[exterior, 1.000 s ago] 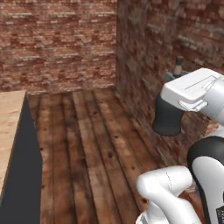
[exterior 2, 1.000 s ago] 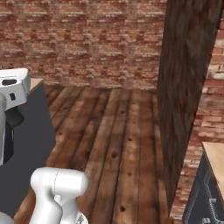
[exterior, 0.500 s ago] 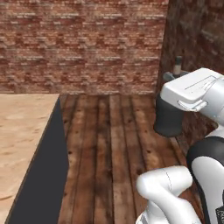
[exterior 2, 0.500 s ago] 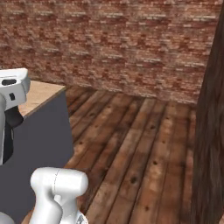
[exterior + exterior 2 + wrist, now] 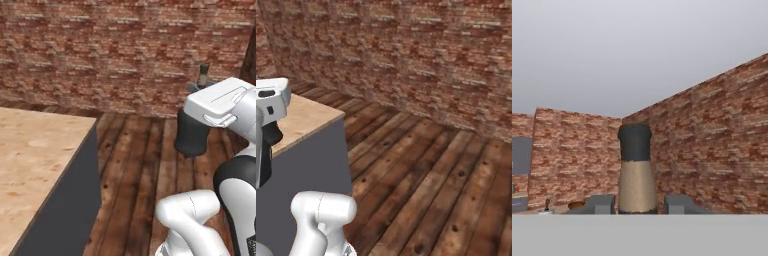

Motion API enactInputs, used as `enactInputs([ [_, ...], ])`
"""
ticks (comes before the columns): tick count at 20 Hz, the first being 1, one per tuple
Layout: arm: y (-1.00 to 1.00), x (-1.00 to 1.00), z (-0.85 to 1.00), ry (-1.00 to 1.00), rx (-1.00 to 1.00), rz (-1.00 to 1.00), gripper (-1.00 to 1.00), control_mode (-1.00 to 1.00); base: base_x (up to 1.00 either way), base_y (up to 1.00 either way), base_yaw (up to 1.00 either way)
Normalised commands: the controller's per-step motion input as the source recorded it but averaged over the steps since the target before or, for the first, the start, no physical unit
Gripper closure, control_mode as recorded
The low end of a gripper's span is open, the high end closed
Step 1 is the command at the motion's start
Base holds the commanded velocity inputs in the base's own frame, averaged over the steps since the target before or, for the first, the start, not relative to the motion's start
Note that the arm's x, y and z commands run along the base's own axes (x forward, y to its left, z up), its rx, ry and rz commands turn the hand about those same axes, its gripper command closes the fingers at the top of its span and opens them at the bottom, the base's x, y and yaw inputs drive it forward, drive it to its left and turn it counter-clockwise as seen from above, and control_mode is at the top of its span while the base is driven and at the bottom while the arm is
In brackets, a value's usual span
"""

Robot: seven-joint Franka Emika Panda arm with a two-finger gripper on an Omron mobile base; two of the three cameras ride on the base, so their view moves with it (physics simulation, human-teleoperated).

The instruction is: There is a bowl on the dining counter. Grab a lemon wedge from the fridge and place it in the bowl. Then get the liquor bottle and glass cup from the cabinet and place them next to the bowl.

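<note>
Hand view: the gripper (image 5: pixel 639 204) has its two dark fingertips (image 5: pixel 601 204) set either side of the liquor bottle (image 5: pixel 635 172), closed partway on its neck
Bottle look: tan neck with a dark cap, standing upright between the tips, brick wall (image 5: pixel 712 140) behind it
Left base view, bottle: its small dark top (image 5: pixel 203 75) pokes up just above the white hand, against the brick wall (image 5: pixel 115 55)
Left base view, counter: a light tan speckled top (image 5: pixel 35 160) with a dark side panel fills the lower left, well apart from the held bottle
Right base view, counter: the same tan top (image 5: pixel 303 117) sits at the left edge over a grey side, beside the arm
Floor: dark wooden planks (image 5: pixel 426 185) run from the counter to the wall
Far corner in hand view: grey fittings too small to identify
</note>
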Motion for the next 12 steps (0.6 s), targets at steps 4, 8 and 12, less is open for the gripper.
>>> enactInputs([
  [4, 0.0, 0.0, 0.0, 0.0, 0.0, 0.0, 1.0, 1.0, 0.91, 0.0, 0.44],
  [8, 0.0, 0.0, 0.0, 0.0, 0.0, 0.0, 1.0, 1.0, 0.91, 0.0, 0.45],
  [12, 0.0, 0.0, 0.0, 0.0, 0.0, 0.0, 1.0, 1.0, 0.93, -0.05, 0.48],
])
